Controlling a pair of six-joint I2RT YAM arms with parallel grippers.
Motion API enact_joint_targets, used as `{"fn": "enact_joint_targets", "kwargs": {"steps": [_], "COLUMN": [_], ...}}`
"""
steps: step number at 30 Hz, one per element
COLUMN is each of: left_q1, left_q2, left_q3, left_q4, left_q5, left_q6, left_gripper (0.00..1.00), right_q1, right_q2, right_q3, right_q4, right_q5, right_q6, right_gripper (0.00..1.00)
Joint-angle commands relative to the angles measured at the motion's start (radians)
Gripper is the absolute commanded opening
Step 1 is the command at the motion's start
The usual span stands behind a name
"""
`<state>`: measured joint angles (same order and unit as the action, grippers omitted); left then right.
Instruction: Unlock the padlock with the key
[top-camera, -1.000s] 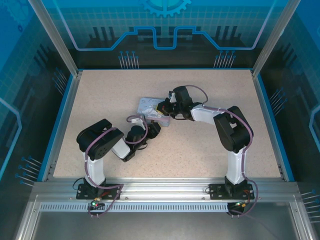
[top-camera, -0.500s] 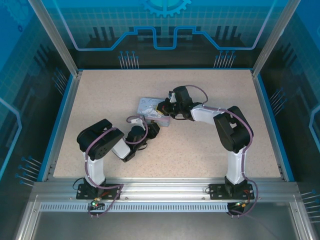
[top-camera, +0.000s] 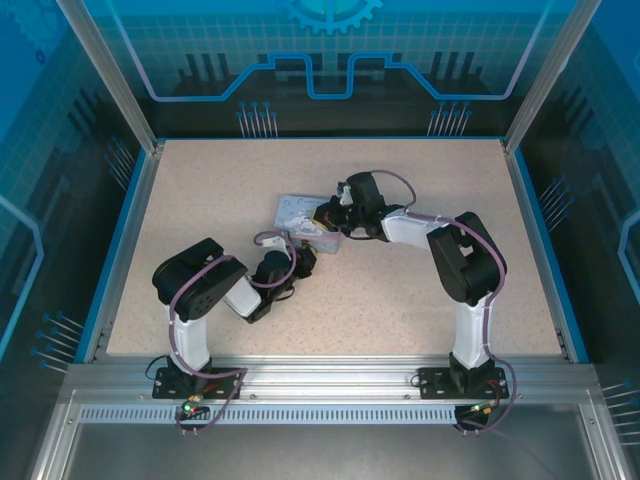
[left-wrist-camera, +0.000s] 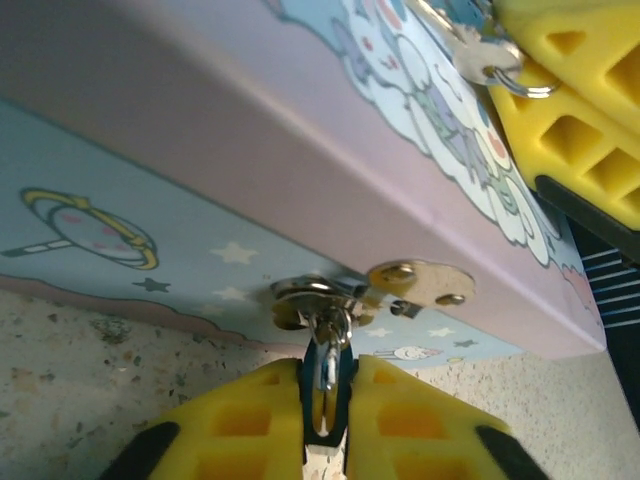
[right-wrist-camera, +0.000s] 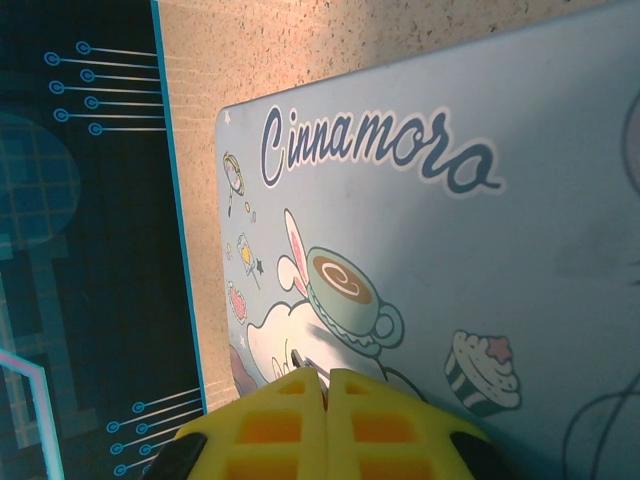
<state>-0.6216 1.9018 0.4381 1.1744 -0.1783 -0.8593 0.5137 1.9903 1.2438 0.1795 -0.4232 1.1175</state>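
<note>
The padlock (left-wrist-camera: 327, 350), small with a dark body and silvery metal, hangs from the metal hasp (left-wrist-camera: 415, 282) on the front wall of the pale blue tin (left-wrist-camera: 200, 130). My left gripper (left-wrist-camera: 328, 378) is shut on the padlock from below, its yellow fingers pressed to both sides. My right gripper (right-wrist-camera: 324, 378) is shut on the key (right-wrist-camera: 299, 359), whose thin dark tip pokes out over the tin's lid (right-wrist-camera: 480, 250). In the left wrist view the key (left-wrist-camera: 470, 55) and its ring show at the right gripper's yellow fingers (left-wrist-camera: 570, 110), above the lid.
The tin (top-camera: 298, 212) lies mid-table between the two arms, with the left gripper (top-camera: 308, 258) at its near side and the right gripper (top-camera: 325, 215) over its right end. Speckled tabletop (top-camera: 400, 300) spreads around, bounded by a blue rim (top-camera: 130, 240).
The left gripper's jaws have closed onto the padlock. Both arms have stayed almost where they were.
</note>
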Motion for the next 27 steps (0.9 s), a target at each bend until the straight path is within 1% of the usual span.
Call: {"fn": "enact_joint_targets", "kwargs": {"steps": [1,4,9,11,17,20,23,27], "left_q1": [-0.008,-0.008,-0.007,-0.007,-0.007,-0.007,-0.004,-0.002], "left_q2": [-0.051,-0.122,-0.24,-0.266,-0.284,-0.274,-0.264,-0.269], "left_q3": [0.014,0.04,0.109,0.133,0.188,0.207,0.222,0.257], "left_q4": [-0.101,-0.226,-0.495,-0.569,-0.695,-0.724,-0.733,-0.79], "left_q5": [0.023,0.058,0.095,0.107,0.115,0.128,0.151,0.176], "left_q6": [0.016,0.015,0.025,0.032,0.04,0.039,0.034,0.021], "left_gripper": [0.05,0.0,0.0,0.0,0.0,0.0,0.0,0.0], "right_q1": [-0.012,-0.02,-0.054,-0.071,-0.109,-0.115,-0.115,-0.114], "right_q2": [0.033,0.022,-0.039,-0.076,-0.214,-0.298,-0.4,-0.561], "right_q3": [0.021,0.04,0.076,0.077,0.055,0.011,-0.065,-0.242], "right_q4": [-0.047,-0.06,-0.098,-0.11,-0.169,-0.193,-0.205,-0.195], "right_q5": [-0.003,-0.012,-0.016,-0.015,-0.013,-0.006,0.003,0.019], "right_q6": [-0.011,-0.016,-0.05,-0.06,-0.106,-0.133,-0.158,-0.18], "right_gripper": [0.0,0.0,0.0,0.0,0.0,0.0,0.0,0.0]}}
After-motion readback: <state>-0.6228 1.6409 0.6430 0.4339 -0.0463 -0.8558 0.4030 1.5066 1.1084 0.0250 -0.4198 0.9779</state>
